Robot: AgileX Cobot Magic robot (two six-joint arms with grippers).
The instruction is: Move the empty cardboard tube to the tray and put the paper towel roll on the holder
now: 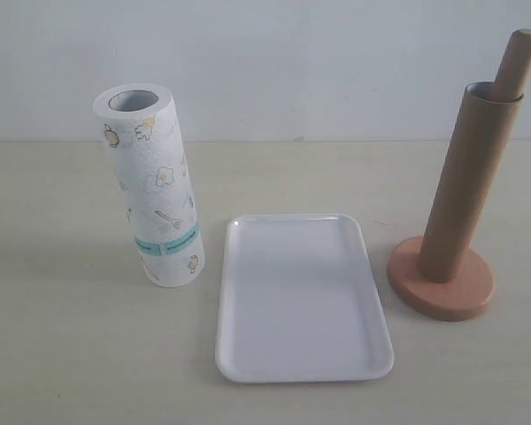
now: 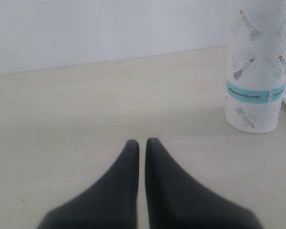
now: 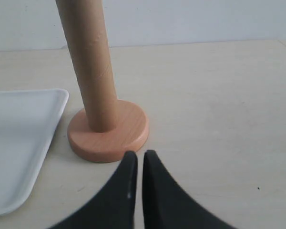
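Empty cardboard tube [image 1: 465, 177] is standing at the right of the desk [image 1: 71, 363], sleeved over the upright rod of the holder [image 1: 460, 297]. The rod's rounded tip is poking out of the tube's top. The tray [image 1: 305, 376] is lying bare in the middle, and the paper towel roll [image 1: 159, 195] is standing on end at the left, just beside the tray.

The right tool [image 3: 139, 155] is hovering low near the holder's base, its jaws pressed together and pinching nothing. The left tool [image 2: 143, 143] is likewise pressed together and empty, with the roll near it. Neither is touching anything.

Judging by this layout, freeing the tube is the step in hand. The right tool is going to need to spread wide before closing around the tube's middle. It should squeeze only lightly, since hollow cardboard is likely to crush. The lift should be running straight up along the rod until the tube's lower end clears the rounded tip. A sideways pull is probably going to drag or tip the holder. Laying the tube lengthwise in the tray is looking safest, because the low rim is offering some help against rolling.
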